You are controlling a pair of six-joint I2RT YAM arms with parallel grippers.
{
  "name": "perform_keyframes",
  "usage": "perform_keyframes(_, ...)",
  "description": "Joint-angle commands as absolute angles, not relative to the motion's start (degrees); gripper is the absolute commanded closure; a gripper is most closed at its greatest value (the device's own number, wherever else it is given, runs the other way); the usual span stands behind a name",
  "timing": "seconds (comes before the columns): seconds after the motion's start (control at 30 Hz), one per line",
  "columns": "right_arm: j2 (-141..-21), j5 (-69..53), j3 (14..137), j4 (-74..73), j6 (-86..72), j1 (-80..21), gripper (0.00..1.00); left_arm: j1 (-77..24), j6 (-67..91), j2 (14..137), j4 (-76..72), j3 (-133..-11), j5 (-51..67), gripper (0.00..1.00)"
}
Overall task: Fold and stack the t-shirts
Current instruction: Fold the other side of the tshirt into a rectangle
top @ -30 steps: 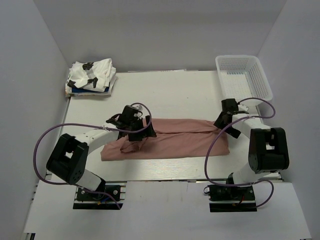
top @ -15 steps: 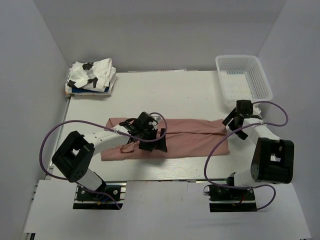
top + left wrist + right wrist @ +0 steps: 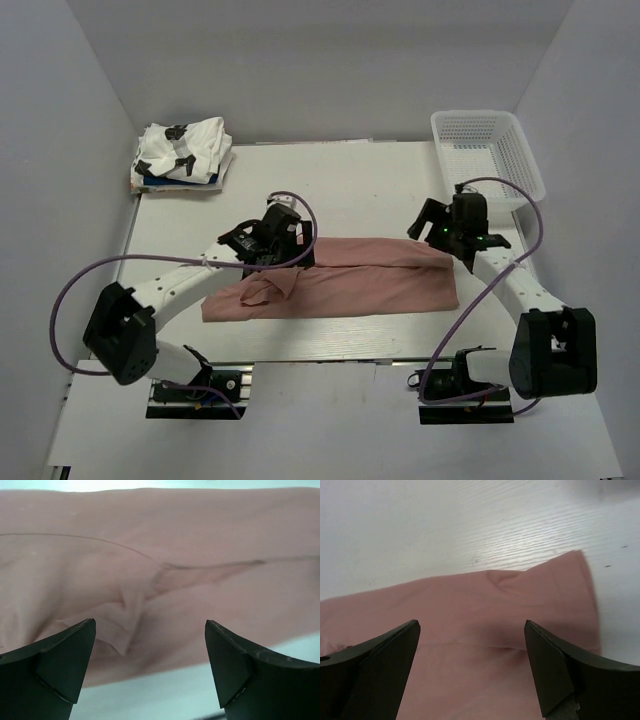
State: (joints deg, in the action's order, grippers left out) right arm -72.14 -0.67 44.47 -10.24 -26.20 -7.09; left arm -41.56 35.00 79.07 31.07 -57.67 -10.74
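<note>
Our left tool point(image 3: 150, 630), jaws apart and empty, hangs over the left part of the pink shirt point(image 3: 370, 282); our right tool point(image 3: 471, 630), likewise apart, is over its far right corner. The shirt lies mid-worktop point(image 3: 370, 190) as a long band running left to right, each arm nearer one end, smooth but rumpled at its left end

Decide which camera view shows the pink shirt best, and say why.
The top view: almost the whole pink shirt shows, lying as a long folded band across the table. The left wrist view shows only a creased patch; the right wrist view shows only one end and its corner.
</note>
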Motion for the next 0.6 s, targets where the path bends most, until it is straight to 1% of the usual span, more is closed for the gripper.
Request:
perform_keyframes(0.0,-75.0,-2.1,46.0,-6.9,-24.6,-9.9,0.1,-40.7,37.4,84.5,33.5,-58.2,-19.3,0.0)
perform_keyframes(0.1,-77.0,-2.2,44.0,-4.8,-25.8,-11.1,0.1,-39.3,38.0,88.3,32.5,-58.2,-21.1,0.0)
perform_keyframes(0.23,-80.2,-1.1,41.7,-3.2,-27.0,-11.7,0.1,-38.8,38.0,90.9,28.6,-56.7,-18.6,0.0)
perform_keyframes(0.3,-82.3,-0.8,41.6,-3.7,-27.0,-12.0,0.1,-38.2,37.3,91.7,27.2,-56.0,-15.7,0.0)
perform_keyframes(0.37,-84.0,-0.7,41.5,-4.1,-27.6,-12.0,0.1,-38.2,36.7,91.7,27.2,-55.5,-10.3,0.0)
perform_keyframes(0.4,-84.7,-0.3,41.4,-4.1,-28.5,-12.0,0.1,-38.9,36.7,90.2,26.0,-54.5,-6.6,0.0)
perform_keyframes(0.57,-85.5,2.5,41.4,-5.0,-29.2,-11.9,0.1,-38.9,35.3,85.9,19.5,-48.5,4.4,0.0)
